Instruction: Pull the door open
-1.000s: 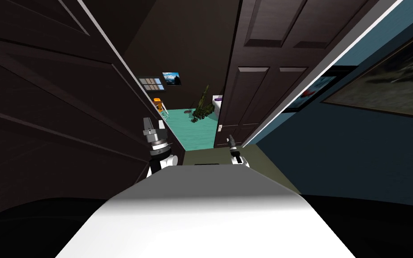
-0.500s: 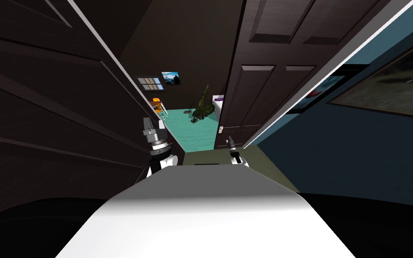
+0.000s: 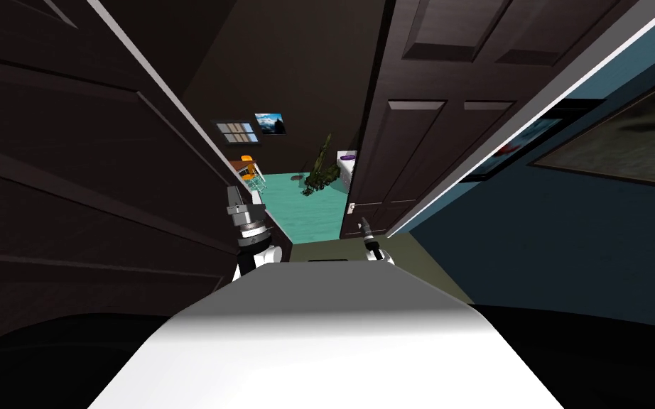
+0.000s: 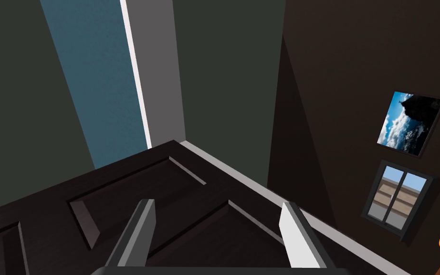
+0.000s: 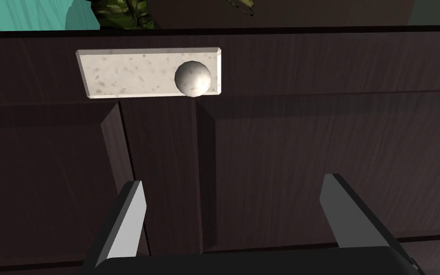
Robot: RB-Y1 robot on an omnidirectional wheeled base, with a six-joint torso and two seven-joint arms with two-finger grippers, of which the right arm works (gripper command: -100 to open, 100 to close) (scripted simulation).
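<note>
Clearly, dark panelled door point(image 5: 309, 157) carries pale speckled plate point(image 5: 128, 74), round knob point(image 5: 193, 78).

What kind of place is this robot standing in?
Most likely a narrow hallway inside a house. A dark panelled door with a round knob stands close ahead, a framed picture hangs on the blue wall, and beyond lies a room with a teal floor and a plant.
</note>
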